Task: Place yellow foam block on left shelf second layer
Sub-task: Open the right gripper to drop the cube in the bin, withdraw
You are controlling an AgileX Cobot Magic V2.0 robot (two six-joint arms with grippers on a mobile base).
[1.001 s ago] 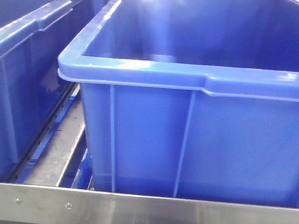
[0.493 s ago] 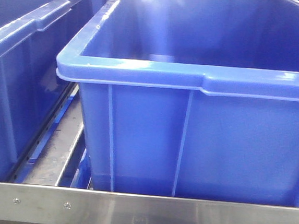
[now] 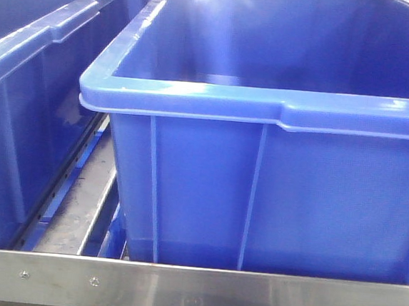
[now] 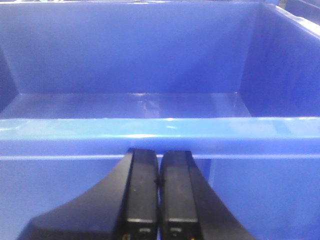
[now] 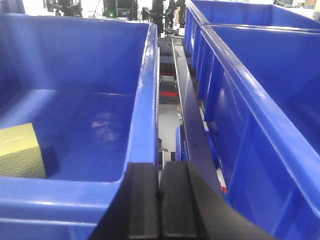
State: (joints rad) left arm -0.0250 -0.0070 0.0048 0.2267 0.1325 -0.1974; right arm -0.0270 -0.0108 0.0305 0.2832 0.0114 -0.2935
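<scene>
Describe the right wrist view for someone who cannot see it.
A yellow foam block sits inside a blue bin, at the picture's left edge. The right gripper is shut, empty, near the bin's rim; more blue bins stand to the right.

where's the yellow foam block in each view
Exterior front-facing: not visible; only blue bins behind a metal rail.
Left wrist: not visible; the bin ahead looks empty.
Right wrist: the yellow foam block sits at the far left edge, on the floor of the blue bin, partly cut off by the frame.
Shared landmark: the rounded rims of the blue bins, seen in all three views.
</scene>
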